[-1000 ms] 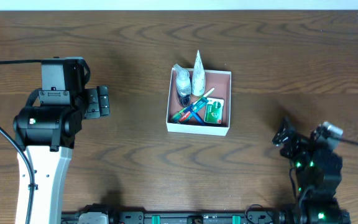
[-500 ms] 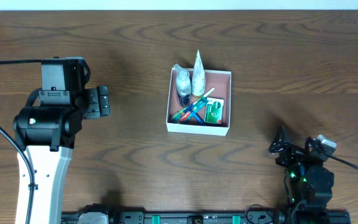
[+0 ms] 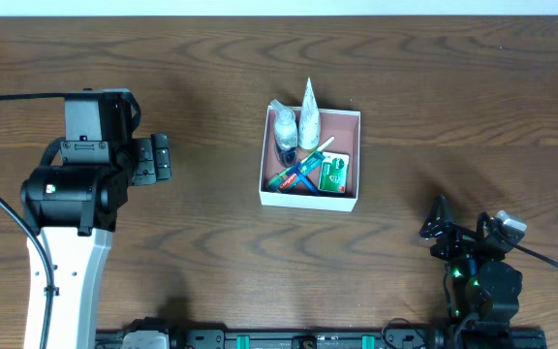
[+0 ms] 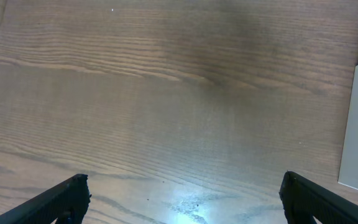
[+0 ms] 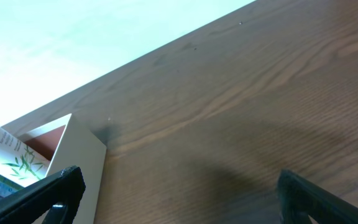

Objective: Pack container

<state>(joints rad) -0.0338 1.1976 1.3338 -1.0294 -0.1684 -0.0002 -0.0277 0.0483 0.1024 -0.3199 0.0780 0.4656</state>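
Container [image 3: 308, 202] at centre of bench [image 3: 201, 58], a little toward far edge. Open top up, walls nearly parallel to bench edges. Near-square, no clear long axis. My left tool [image 3: 160, 158] spread apart, empty. My right tool [image 3: 438, 223], near front-right corner, likewise apart.

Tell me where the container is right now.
In the overhead view the container sits just right of centre, between the left pincer and the right pincer, and it touches neither.
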